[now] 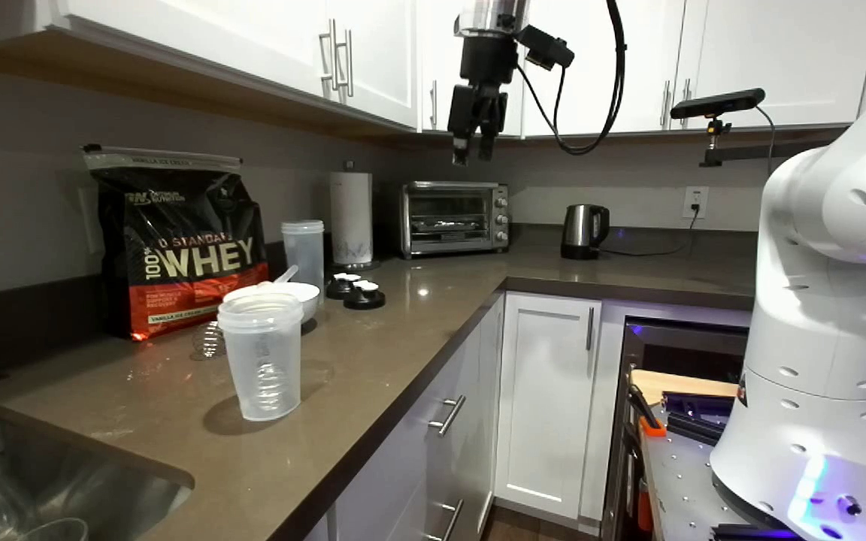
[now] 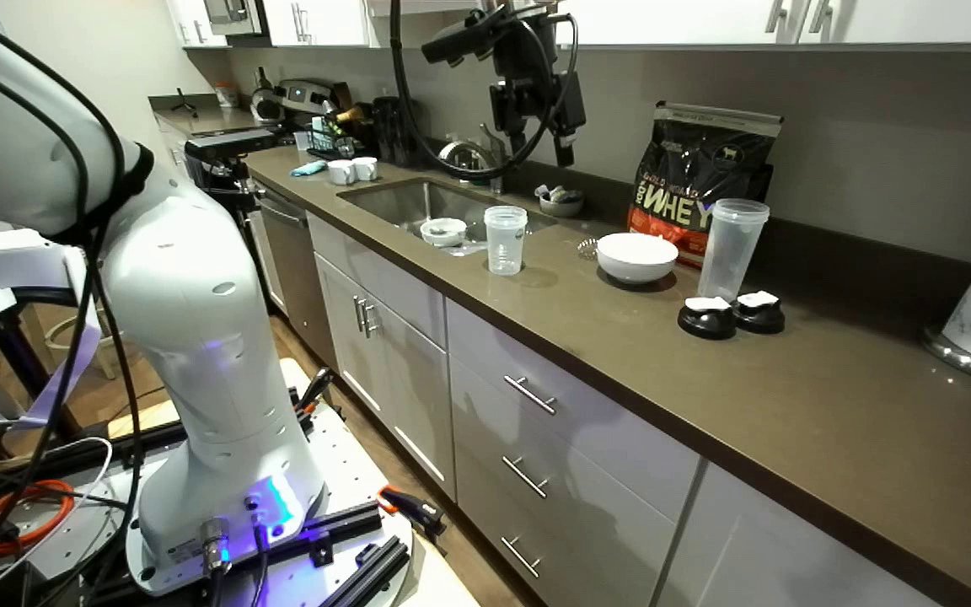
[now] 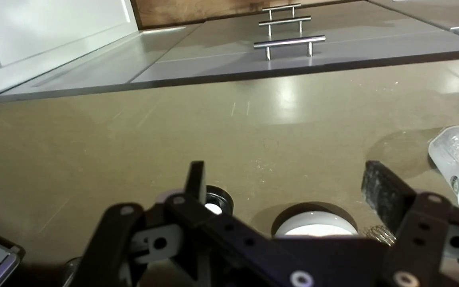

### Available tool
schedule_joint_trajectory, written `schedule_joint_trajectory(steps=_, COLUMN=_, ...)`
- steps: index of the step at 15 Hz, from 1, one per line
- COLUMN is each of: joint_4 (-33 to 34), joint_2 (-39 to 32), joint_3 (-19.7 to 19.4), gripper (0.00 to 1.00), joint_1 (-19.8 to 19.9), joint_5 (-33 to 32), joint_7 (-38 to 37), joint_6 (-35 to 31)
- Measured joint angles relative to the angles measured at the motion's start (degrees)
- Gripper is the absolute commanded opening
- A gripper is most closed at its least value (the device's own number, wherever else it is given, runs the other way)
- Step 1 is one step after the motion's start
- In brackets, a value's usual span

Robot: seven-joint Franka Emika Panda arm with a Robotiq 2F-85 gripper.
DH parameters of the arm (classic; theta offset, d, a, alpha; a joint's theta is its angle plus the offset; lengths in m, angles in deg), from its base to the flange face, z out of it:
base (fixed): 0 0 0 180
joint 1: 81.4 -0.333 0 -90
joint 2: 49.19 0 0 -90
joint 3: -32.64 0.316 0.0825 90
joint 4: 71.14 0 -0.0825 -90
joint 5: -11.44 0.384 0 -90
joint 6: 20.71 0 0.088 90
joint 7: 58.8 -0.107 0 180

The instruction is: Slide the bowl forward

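Counter (image 2: 831, 421): brown, well below the jaws.
Robot arm (image 1: 809, 323): white; base well apart from the jaws, to picture-right of them in an exterior view.
Whey bag (image 2: 696, 181): black and red, upright, to picture-right of the jaws in an exterior view.
Gripper (image 3: 285, 163): jaws stand wide apart in the wrist view.
Translucent pitcher (image 3: 458, 157): outside the gap, beyond the picture-right jaw in the wrist view.
Similar pitcher (image 2: 732, 249): near the whey bag, lower than the jaws in both exterior views.
Bowl (image 2: 637, 257): white, upright on the counter, lower than the jaws and apart from them; in the wrist view it shows within the gap, nearer the picture-right jaw, partly hidden by the gripper body.
Lids (image 2: 706, 320): two, black with white tops; one shows partly behind the picture-left jaw, wrist view.
Wire ball (image 3: 380, 234): same view, between bowl and picture-right jaw.
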Motion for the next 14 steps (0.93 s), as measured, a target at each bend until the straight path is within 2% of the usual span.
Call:
schedule_joint_trajectory(steps=6, joint_4=1.64, joint_2=-8.26, joint_3=0.87, gripper=1.00, joint_1=-2.55, joint_5=0.35, joint_7=-1.66, joint_6=-12.38)
schedule_joint_trajectory(steps=14, joint_4=11.54, joint_2=-26.21, joint_3=1.48, gripper=1.00, joint_1=-5.70, joint_5=5.40, joint_7=-3.16, joint_6=-23.10)
